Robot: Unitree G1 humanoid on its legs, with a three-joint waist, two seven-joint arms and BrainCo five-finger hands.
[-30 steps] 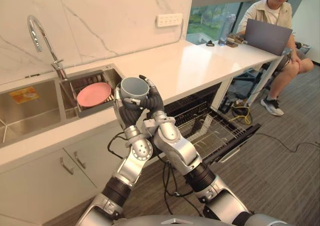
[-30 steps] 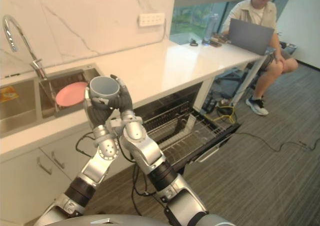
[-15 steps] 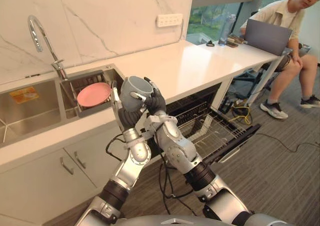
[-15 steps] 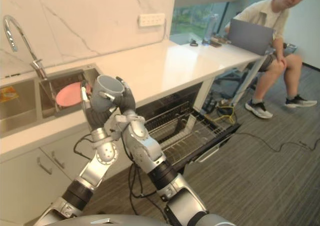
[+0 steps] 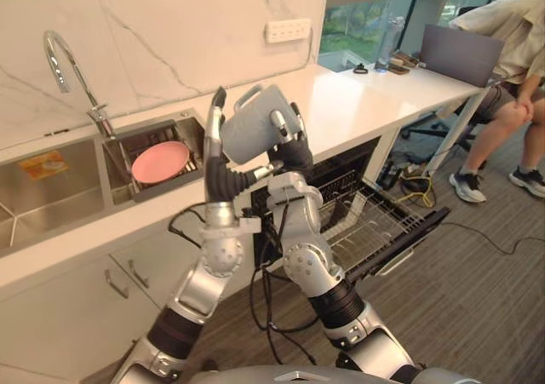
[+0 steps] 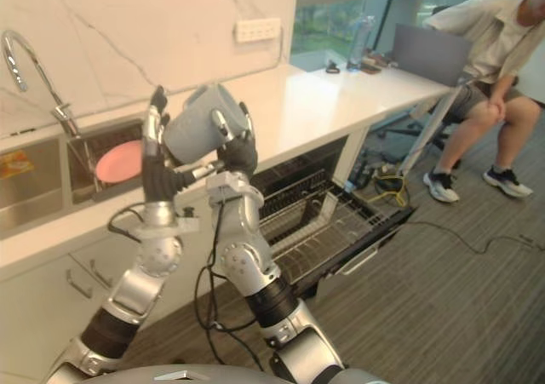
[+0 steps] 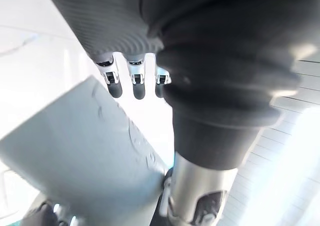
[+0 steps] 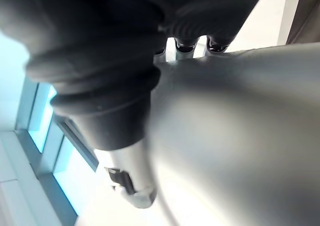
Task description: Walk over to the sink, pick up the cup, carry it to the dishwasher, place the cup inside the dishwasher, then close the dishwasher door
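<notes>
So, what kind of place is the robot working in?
Likely an office kitchen: a steel sink with faucet, an open dishwasher under the white counter, and a person with a laptop nearby.

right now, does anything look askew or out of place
The grey cup is tipped well off upright, held up by the right robot hand, curled round it, with the left robot hand open beside it. Nothing looks spilled.
</notes>
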